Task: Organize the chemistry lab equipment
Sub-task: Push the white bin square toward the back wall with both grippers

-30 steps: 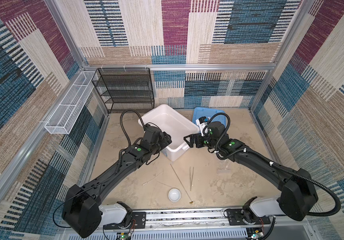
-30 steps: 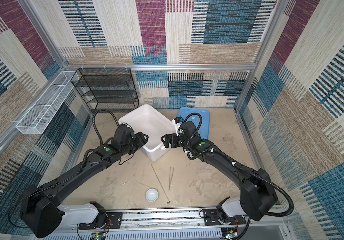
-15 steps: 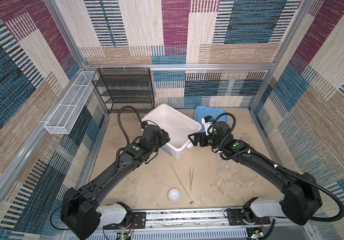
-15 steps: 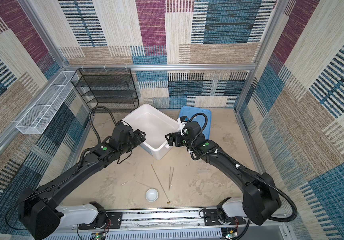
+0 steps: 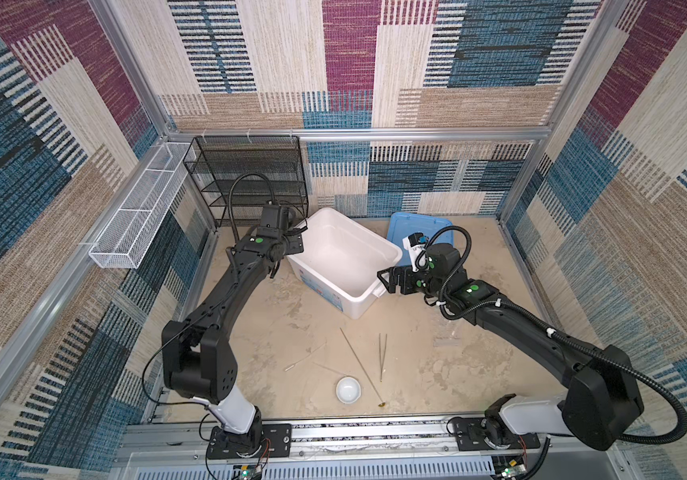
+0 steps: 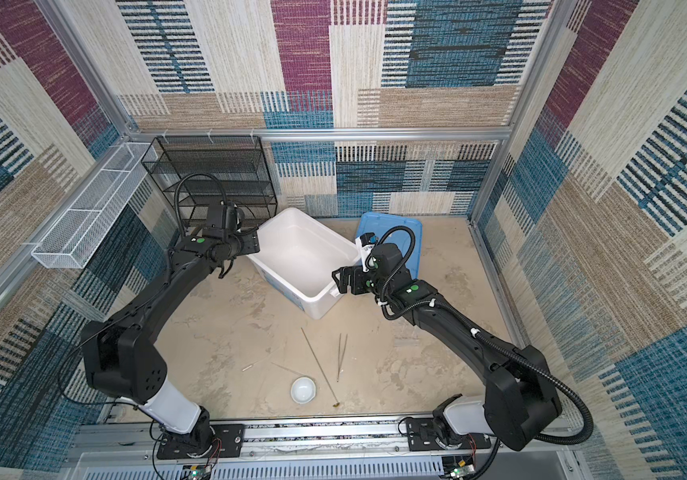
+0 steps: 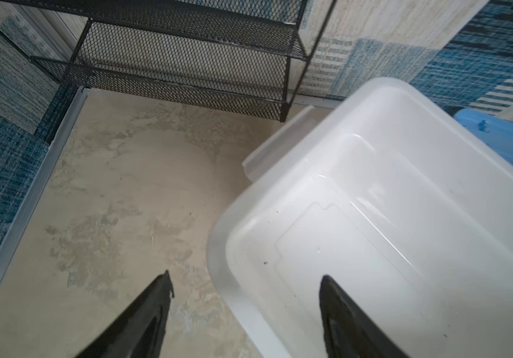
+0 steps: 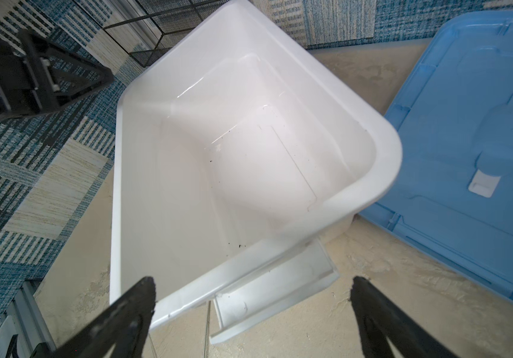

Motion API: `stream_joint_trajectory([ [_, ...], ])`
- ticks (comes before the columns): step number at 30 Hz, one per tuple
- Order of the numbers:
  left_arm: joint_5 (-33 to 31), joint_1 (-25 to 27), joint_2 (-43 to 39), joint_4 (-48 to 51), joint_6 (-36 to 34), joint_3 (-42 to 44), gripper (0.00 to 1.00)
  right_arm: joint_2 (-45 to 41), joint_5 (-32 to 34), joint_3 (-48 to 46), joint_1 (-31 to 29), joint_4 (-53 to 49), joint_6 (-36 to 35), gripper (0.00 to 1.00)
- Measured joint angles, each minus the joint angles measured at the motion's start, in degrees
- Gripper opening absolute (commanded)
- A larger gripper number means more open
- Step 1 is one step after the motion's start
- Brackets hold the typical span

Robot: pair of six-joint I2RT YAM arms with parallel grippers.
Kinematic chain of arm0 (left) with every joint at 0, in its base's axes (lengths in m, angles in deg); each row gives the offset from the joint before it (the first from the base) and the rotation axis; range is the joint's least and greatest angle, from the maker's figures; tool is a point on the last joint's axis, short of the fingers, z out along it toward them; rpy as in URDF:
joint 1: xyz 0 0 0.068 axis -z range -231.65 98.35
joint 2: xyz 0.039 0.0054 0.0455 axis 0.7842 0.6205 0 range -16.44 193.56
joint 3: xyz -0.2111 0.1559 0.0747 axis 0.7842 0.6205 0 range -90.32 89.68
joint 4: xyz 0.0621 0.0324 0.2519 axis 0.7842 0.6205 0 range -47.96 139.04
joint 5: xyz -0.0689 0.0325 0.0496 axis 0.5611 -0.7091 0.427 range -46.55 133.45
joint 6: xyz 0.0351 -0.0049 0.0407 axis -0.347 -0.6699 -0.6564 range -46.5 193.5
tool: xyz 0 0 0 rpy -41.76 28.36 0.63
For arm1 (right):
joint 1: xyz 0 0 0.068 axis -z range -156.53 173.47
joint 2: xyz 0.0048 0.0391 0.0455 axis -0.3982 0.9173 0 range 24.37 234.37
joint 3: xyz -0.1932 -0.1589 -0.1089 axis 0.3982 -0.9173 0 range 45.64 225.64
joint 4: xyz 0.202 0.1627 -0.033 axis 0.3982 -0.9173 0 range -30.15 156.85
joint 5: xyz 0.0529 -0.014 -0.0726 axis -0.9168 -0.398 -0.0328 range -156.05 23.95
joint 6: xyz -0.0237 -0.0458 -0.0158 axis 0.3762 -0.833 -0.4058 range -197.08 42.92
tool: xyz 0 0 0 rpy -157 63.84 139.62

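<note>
Metal tweezers (image 5: 381, 353) (image 6: 342, 351), a long thin spoon (image 5: 360, 365) (image 6: 319, 362), a small white round dish (image 5: 348, 390) (image 6: 303, 390) and a slim clear dropper (image 5: 304, 357) lie on the table's front half in both top views. My left gripper (image 5: 296, 245) (image 7: 246, 276) is open at the left corner of the white tub (image 5: 364, 230), its jaws straddling the rim (image 7: 218, 266). Open too, my right gripper (image 5: 387, 280) (image 8: 252, 280) hovers at the tub's right end over its handle flap (image 8: 274, 291). A clear object, perhaps a rack, is on the table to the right of the tweezers.
A flat blue lid (image 5: 412, 224) (image 8: 472, 139) lies behind the tub at the right. A black mesh shelf (image 5: 250, 178) (image 7: 187, 62) stands at the back left, close behind my left gripper. A white wire basket (image 5: 142, 212) hangs on the left wall.
My left gripper has slid along the tub from its front-left wall to the left corner near the shelf. The tub has turned slightly. The right gripper has shifted a little to the right.
</note>
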Motion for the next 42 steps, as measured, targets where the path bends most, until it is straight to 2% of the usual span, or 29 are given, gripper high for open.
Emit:
stream_joint_trajectory([
  [6,3.65,-1.66,7.80,0.44,-6.67,-7.21,0.75,0.00,-1.57,-0.07,0.31,-0.48,-1.09,0.99],
  [14,4.44,-1.97,10.69,0.52,-9.81,-9.14,0.57,0.83,-2.25,-0.48,0.35,-0.48,-1.25,0.99],
  [17,4.70,-2.32,11.10,1.11,-10.08,-8.28,0.45,1.05,-2.40,-0.46,0.35,-0.48,-1.25,0.99],
  [21,6.43,-3.41,11.10,1.99,-10.12,-7.15,0.42,1.90,-2.47,-0.11,0.39,-0.55,-1.25,0.99],
  [23,6.38,-3.65,10.95,2.23,-9.97,-6.75,0.32,2.23,-2.91,0.28,0.39,-0.52,-1.27,0.99],
  [27,7.48,-4.07,8.87,3.50,-9.49,-5.53,0.28,2.97,-3.43,0.87,0.39,-0.52,-1.27,0.99],
  [29,7.21,-4.26,7.67,4.02,-9.18,-4.79,0.21,3.41,-3.48,1.29,0.39,-0.57,-1.27,0.99],
  [35,6.25,-6.19,3.23,5.60,-6.40,0.28,0.16,3.80,-3.87,1.77,0.39,-0.66,-1.27,0.99],
  [38,5.64,-7.23,0.31,5.20,-3.39,4.44,0.07,3.82,-3.93,1.77,0.39,-0.66,-1.22,0.99],
  [42,4.85,-7.74,-4.02,4.37,1.36,9.33,0.06,3.82,-4.50,1.77,0.39,-0.66,-1.18,0.99],
])
